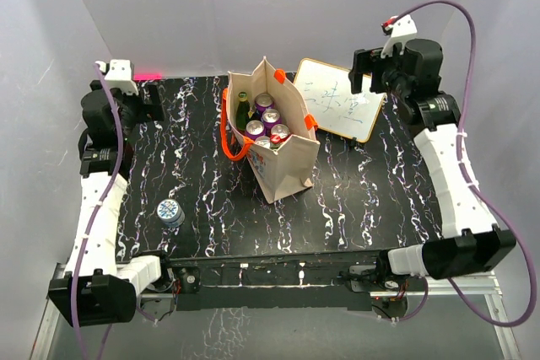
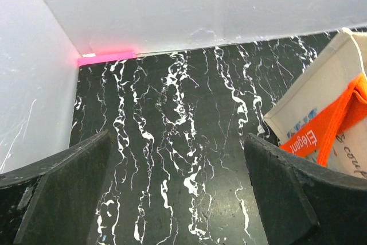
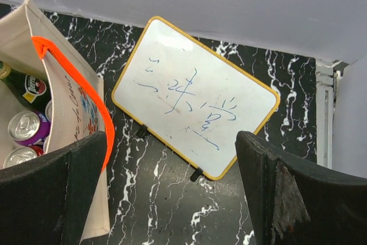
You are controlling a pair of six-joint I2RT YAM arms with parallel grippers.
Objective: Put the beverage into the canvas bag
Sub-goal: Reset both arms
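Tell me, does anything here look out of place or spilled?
Nothing is spilled. One blue-capped bottle stands alone on the table, near left, outside the canvas bag that holds the other drinks.

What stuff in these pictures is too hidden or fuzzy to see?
- Top view: cans mostly hidden inside the canvas bag; bottle label hidden under its cap.
- Left wrist view: bag print cut off by the right edge.
- Right wrist view: bag contents cut off left.
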